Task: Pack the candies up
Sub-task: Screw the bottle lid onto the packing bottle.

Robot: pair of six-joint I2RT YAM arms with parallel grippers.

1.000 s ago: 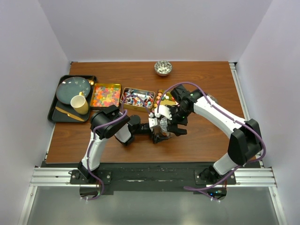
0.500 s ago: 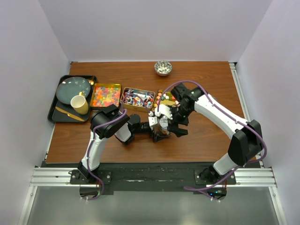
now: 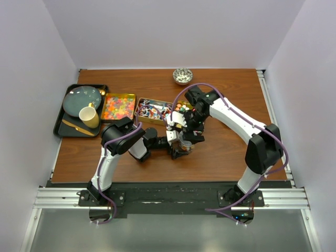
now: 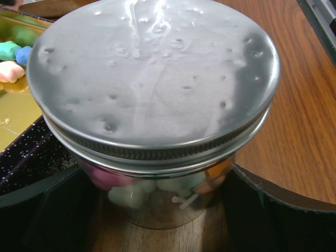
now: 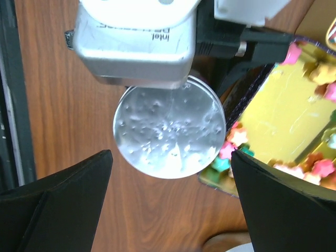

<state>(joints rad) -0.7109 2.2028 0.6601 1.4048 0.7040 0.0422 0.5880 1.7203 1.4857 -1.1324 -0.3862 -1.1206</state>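
On the brown bench the left tool pinches a lidded jar of candies, a gold tin of more at its 12 o'clock, the right tool spread above it

Table: tray, tins, jar, perhaps bowl

A brown wood-grain worktop is boxed in by plain pale lilac walls: a far wall, a left wall and a right wall, all evenly lit, with only soft shadows. An aluminium rail runs along the near edge. A narrower metal strip lines the right edge, and a dull grey floor shows nearest.
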